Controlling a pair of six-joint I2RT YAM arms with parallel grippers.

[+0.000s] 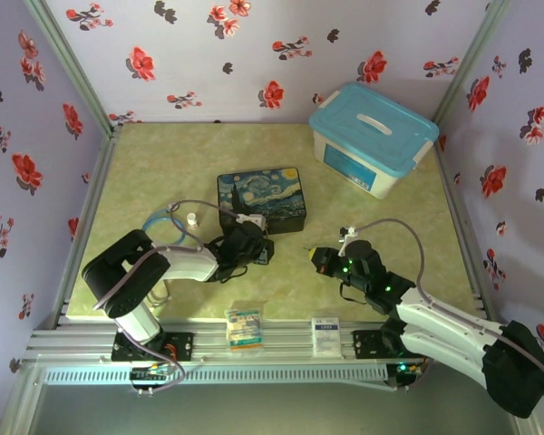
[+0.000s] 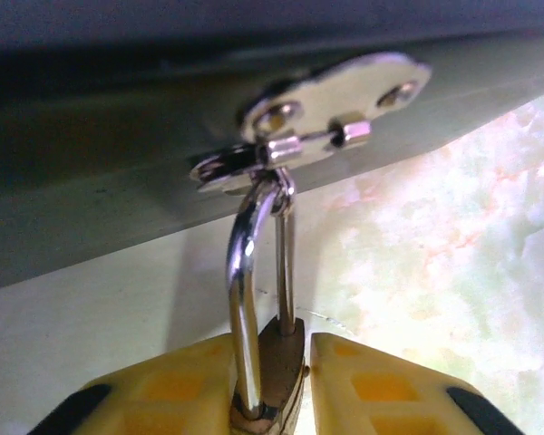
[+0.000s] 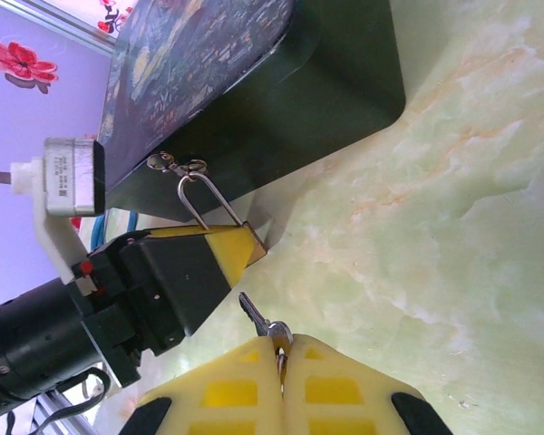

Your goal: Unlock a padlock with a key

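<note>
1. Right end effector (image 3: 279,355). Its yellow pads are pressed together, pinching the key (image 3: 257,317) by its head. The blade stands clear of the tips and points toward the other arm. I judge it is held this way to leave the blade free for the keyway.
2. Left end effector (image 2: 272,385). It is closed on the padlock (image 2: 279,362), one pad on each flank. This likely steadies the body so it cannot swing when the key is pushed in.
3. Padlock. It has a small brass body and a thin silver shackle (image 2: 240,263). The shackle is looped through the clasp (image 2: 331,104) on the front wall of the Starry Night tin (image 3: 254,100). Both legs appear seated in the body, so I take it as locked. The keyway is hidden.
4. Key. It is slender, with a dark blade that is brighter at the head. It is near the padlock but apart from it.
5. Tabletop (image 3: 453,199). It is pale green and marbled, and it carries the tin.
</note>
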